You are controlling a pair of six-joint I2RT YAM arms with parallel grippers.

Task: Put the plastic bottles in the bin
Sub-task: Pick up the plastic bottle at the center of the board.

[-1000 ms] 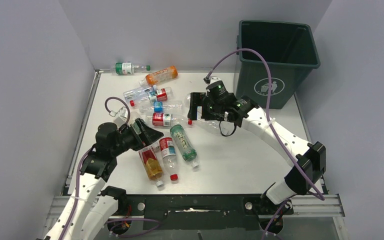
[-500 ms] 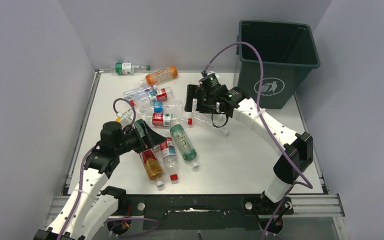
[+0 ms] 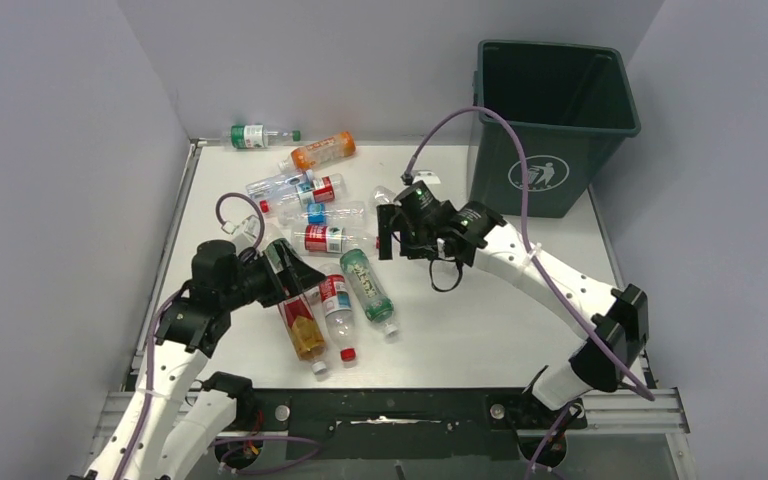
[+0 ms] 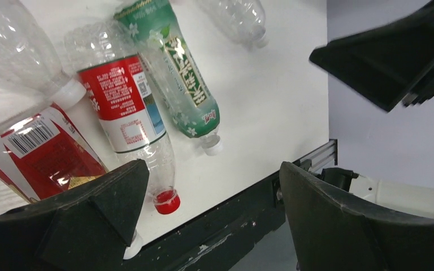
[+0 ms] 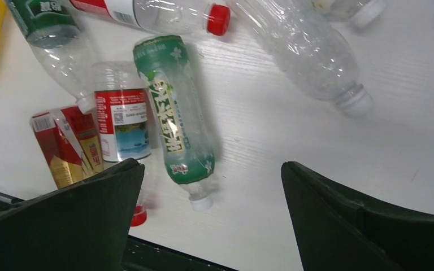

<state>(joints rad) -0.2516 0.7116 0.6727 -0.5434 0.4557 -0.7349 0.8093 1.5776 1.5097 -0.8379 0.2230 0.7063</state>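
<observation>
Several plastic bottles lie on the white table (image 3: pixel 480 320). A green-labelled bottle (image 3: pixel 365 282), a red-labelled clear one (image 3: pixel 336 305) and an amber one (image 3: pixel 300 325) lie side by side in front of my left gripper (image 3: pixel 295 275). That gripper (image 4: pixel 213 169) hangs open just above them, holding nothing. My right gripper (image 3: pixel 390 225) is open over the table's middle, beside a clear bottle (image 5: pixel 305 51); the green-labelled bottle (image 5: pixel 175 113) lies below its empty jaws (image 5: pixel 212 168). The dark green bin (image 3: pixel 557 120) stands at the back right.
More bottles lie at the back left: an orange one (image 3: pixel 322 151), a green-labelled one (image 3: pixel 252 135) against the wall, and a cluster with red and blue labels (image 3: pixel 295 190). Grey walls close in three sides. The black rail (image 3: pixel 390 405) runs along the near edge.
My right gripper swung toward the back, then came forward and lower over the table's middle, staying open. The left gripper shifted only slightly. No bottle has moved.
</observation>
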